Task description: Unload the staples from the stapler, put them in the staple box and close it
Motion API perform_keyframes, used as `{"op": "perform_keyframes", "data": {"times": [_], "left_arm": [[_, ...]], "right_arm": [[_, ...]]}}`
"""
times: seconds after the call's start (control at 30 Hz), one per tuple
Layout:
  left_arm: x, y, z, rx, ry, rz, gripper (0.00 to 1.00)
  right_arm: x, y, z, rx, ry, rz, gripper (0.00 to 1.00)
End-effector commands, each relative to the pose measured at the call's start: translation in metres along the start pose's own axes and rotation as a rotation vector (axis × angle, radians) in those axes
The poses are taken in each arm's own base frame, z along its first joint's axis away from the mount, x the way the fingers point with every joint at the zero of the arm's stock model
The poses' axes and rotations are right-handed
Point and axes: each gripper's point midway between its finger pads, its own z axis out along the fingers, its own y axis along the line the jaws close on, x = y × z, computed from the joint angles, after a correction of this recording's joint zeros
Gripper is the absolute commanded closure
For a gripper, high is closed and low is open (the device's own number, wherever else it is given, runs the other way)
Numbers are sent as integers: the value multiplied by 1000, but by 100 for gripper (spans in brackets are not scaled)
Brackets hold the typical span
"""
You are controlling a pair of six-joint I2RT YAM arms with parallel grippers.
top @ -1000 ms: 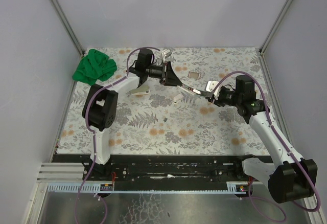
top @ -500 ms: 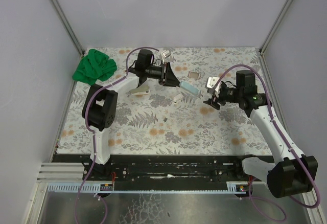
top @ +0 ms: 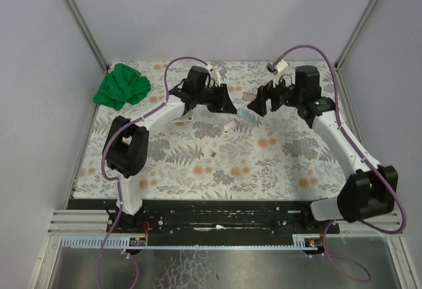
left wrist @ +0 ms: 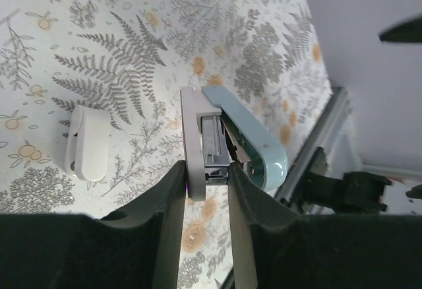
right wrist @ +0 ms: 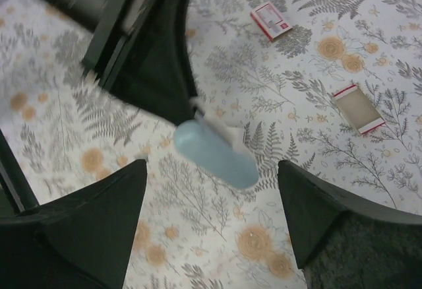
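Note:
My left gripper (top: 229,107) is shut on the stapler (top: 245,113) and holds it above the table. In the left wrist view the fingers (left wrist: 170,200) clamp its grey base (left wrist: 192,137) and metal magazine (left wrist: 214,145). The light blue cover (left wrist: 256,145) stands spread away from the base at the near end. My right gripper (top: 256,103) is open and empty, close to the stapler's free end. In the right wrist view the blue stapler (right wrist: 217,154) lies between and beyond the wide-open right gripper (right wrist: 211,203), not touching it.
A green cloth (top: 122,86) lies at the far left corner. A small white piece (top: 229,127) and a smaller bit (top: 213,152) lie on the floral table (top: 198,170). Two staple boxes (right wrist: 271,21) (right wrist: 356,108) lie on the table in the right wrist view.
My right arm has swung from the right side toward the far middle, bringing its open gripper up to the stapler's tip. My left gripper, still holding the stapler, has stayed in nearly the same place.

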Motion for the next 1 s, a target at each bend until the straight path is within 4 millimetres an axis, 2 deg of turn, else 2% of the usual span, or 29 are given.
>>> {"op": "perform_keyframes", "data": {"times": [0.0, 0.2, 0.43, 0.6, 0.77, 0.97], "left_arm": [[-29, -17, -8, -171, -143, 171, 100], [-32, -25, -9, -251, -192, 215, 100], [-34, -22, -9, -280, -199, 221, 100], [-36, -25, -10, -275, -204, 229, 100], [-35, -23, -10, -303, -207, 244, 100], [-33, -23, -8, -320, -206, 260, 100]], "right_arm": [[-28, -16, 18, 98, -15, 286, 12], [-16, -10, 39, 76, 35, 394, 9], [11, -5, 39, 81, 88, 401, 12], [27, -12, 43, 111, 124, 402, 15], [19, -7, 51, 57, 110, 437, 15], [21, -10, 61, 57, 133, 456, 15]]}}
